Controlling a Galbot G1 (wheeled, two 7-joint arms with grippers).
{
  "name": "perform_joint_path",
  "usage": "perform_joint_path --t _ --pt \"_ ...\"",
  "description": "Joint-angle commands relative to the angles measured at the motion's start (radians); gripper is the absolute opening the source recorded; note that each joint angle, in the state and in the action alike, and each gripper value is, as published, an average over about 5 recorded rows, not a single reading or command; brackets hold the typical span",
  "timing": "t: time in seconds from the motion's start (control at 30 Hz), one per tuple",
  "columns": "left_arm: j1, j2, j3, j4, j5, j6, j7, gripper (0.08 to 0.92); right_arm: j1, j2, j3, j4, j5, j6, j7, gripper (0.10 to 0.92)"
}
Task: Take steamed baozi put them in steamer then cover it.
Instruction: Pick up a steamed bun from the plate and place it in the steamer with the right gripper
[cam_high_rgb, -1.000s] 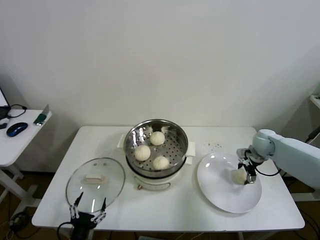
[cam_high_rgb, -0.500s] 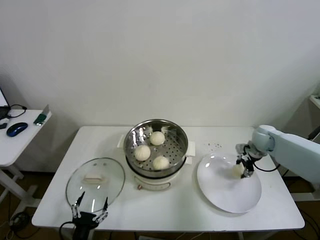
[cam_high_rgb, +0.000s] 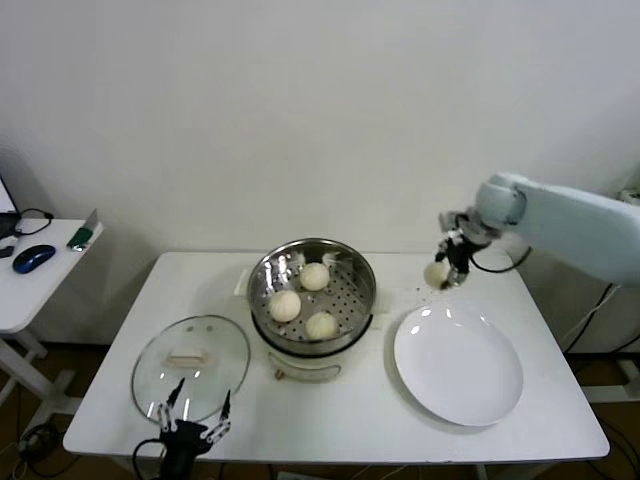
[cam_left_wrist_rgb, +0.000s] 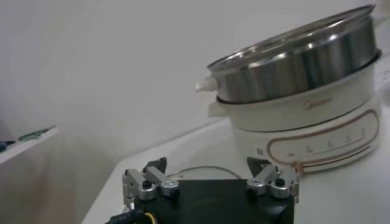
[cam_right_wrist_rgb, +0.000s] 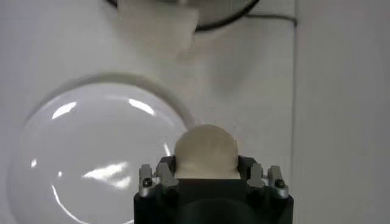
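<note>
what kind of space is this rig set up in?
Probably a lab or office test room rather than a kitchen: bare wall, plain white table holding the steamer, and a side desk with a computer mouse.

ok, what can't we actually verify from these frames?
- Right gripper fingertips: in the right wrist view the held baozi and the gripper body cover them; too small in the head view.
- Steamer inside: in the left wrist view the steel wall blocks the floor and buns.
- Glass lid: its near rim sits behind the left gripper in the head view.
- Plate: cut off by the frame edge in the right wrist view.
</note>
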Motion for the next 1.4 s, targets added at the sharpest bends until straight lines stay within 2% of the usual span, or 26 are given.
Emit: perform_joint_path --t 0.03,0.27,0.57,1.27,1.4 --pt "0.0 0.01 0.06 -0.02 0.032 -0.001 -0.01 0.823 0.308 0.308 -0.271 0.007 0.448 -0.064 0.03 0.655" --pt "0.004 0.021 0.064 -0.015 0.02 -0.012 -0.011 0.823 0.261 0.438 -0.272 0.007 0.545 -0.114 0.084 0.658" --pt "-0.01 0.026 0.061 -0.007 0.009 -0.007 -0.016 0.823 0.151 0.524 -0.28 -0.03 0.52 -0.13 0.11 0.66" --pt "-0.071 0.023 0.061 0.024 0.016 0.014 -0.018 0.823 0.018 0.523 -0.297 -0.092 0.419 -0.128 0.129 0.662" --pt "-0.071 0.023 0.062 0.027 0.016 0.014 -0.017 0.823 0.019 0.517 -0.295 -0.087 0.405 -0.131 0.132 0.687"
